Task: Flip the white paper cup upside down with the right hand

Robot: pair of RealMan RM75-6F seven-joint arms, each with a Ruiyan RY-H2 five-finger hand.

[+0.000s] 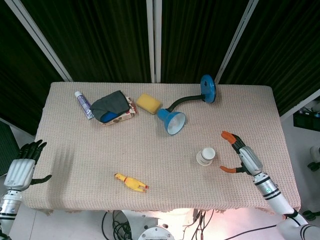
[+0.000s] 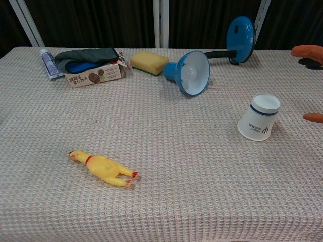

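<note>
The white paper cup (image 1: 205, 156) stands upside down on the table (image 1: 250, 110), with its wide mouth on the cloth and its small bottom up. In the chest view the cup (image 2: 259, 117) leans a little, its top tilted toward the far right, and a dark blue ring and a small printed mark show on its side.

My right hand (image 1: 242, 156) is to the right of the cup, near it but not touching. The fingers are spread apart and hold nothing; one orange fingertip (image 1: 226, 135) points up-left and another sits lower, toward the cup. In the chest view only two orange fingertips (image 2: 307, 51) of this hand show at the right edge of the picture, both apart from the cup.

My left hand (image 1: 22, 164) is held level at the left edge of the table, above the height of its top, well apart from everything on it. Its dark fingers are apart and nothing is in them.

Behind the cup lies a blue desk lamp (image 1: 171, 121) on its side, its shade open toward the front and its round base (image 1: 208, 88) near the far edge. To the left of it is a yellow sponge (image 1: 148, 103), then a small box (image 1: 120, 116) with a dark cloth (image 1: 110, 103) and something blue on it, and a tube (image 1: 83, 104) just beside. A yellow rubber chicken (image 1: 131, 182) lies near the front edge, well apart from the cup.
</note>
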